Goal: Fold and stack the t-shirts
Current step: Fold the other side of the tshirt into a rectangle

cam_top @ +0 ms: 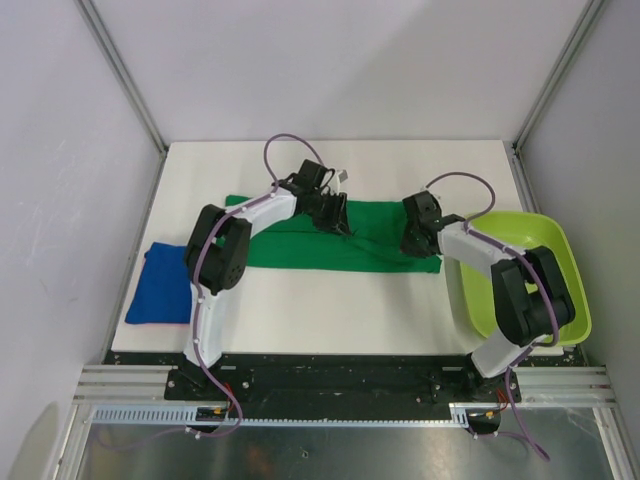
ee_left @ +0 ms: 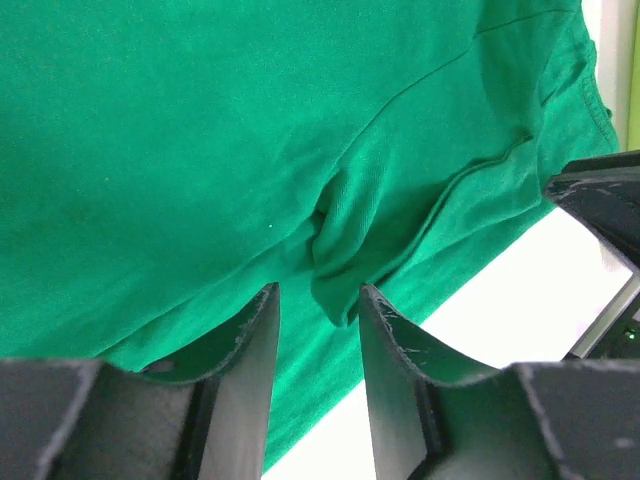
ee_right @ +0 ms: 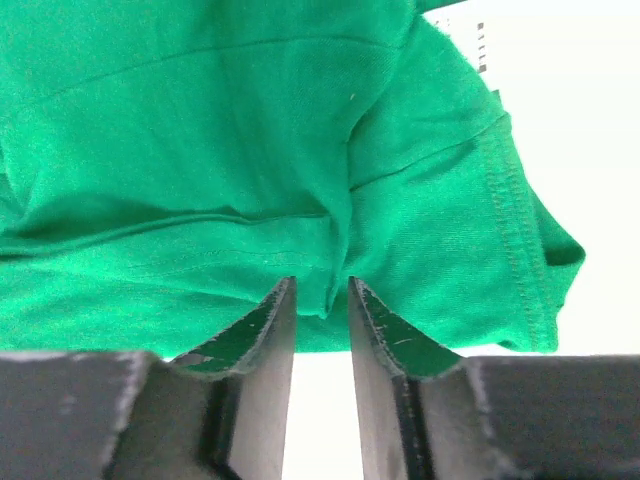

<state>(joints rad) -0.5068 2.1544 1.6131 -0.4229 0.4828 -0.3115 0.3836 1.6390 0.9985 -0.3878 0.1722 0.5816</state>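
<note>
Noted dark green t-shirt (cam_top: 320, 250) lying as a long band across the middle of the table (cam_top: 330, 315), long axis left to right. Found left gripper (ee_left: 318, 290) over its middle, jaws apart astride a raised crease. Found right gripper (ee_right: 322, 282) at its right end, jaws slightly apart, crease at the tips. Recorded blue t-shirt (cam_top: 160, 285) folded, well apart at the left edge, nearer the left arm.

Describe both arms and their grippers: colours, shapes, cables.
The left arm and right arm have white links with bulky black joints; a thin purple cable runs along each. The left gripper and right gripper have two black wedge-shaped fingers with scuffed, pale-scratched inner faces.
</note>
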